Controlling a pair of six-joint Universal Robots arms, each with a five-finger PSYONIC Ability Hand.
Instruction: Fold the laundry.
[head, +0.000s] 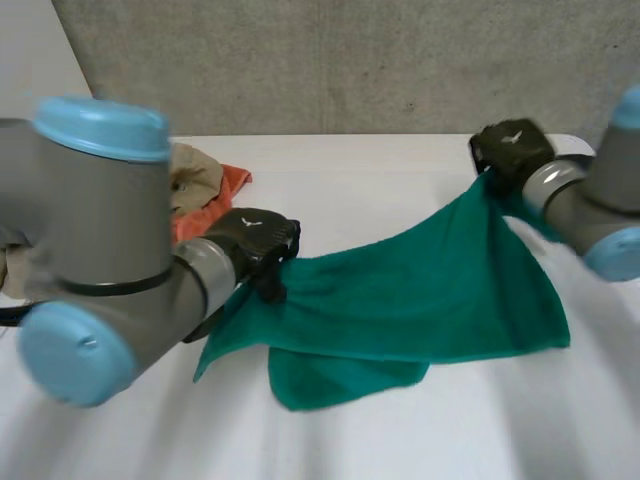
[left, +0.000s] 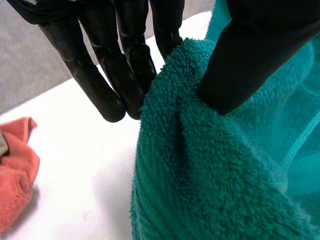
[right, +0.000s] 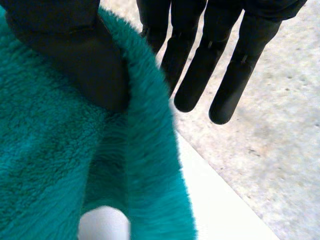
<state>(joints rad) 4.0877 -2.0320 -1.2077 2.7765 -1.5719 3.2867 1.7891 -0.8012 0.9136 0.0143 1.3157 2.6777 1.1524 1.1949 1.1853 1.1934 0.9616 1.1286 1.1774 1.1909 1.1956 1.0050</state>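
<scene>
- teal towel (head: 400, 300) hangs stretched between the two hands above the white worktop (head: 380, 170); its top edge slopes from the higher right end down to the lower left end
- the towel's lower part sags onto the worktop; a doubled-under flap lies nearest the camera in the head view
- left hand (head: 258, 240) is at the towel's left corner; in the left wrist view its thumb (left: 250, 55) presses into the terry edge and the straight fingers (left: 107, 75) sit just on the other side of that edge; the hand is clamped on the towel in a pinch
- right hand (head: 510, 150) is at the opposite corner, held up near the far right of the worktop; in the right wrist view its thumb (right: 85, 60) bears on the pile, the straight fingers (right: 200, 65) are behind the edge, and cloth is caught between them
- orange cloth (head: 215, 200) and beige garment (head: 192, 170) are heaped together at the worktop's left, behind the left hand; whether the heap touches the towel cannot be told
- left arm (head: 100, 240) is large in the foreground; it covers part of the heap
- grey wall (head: 350, 60) stands behind the worktop
</scene>
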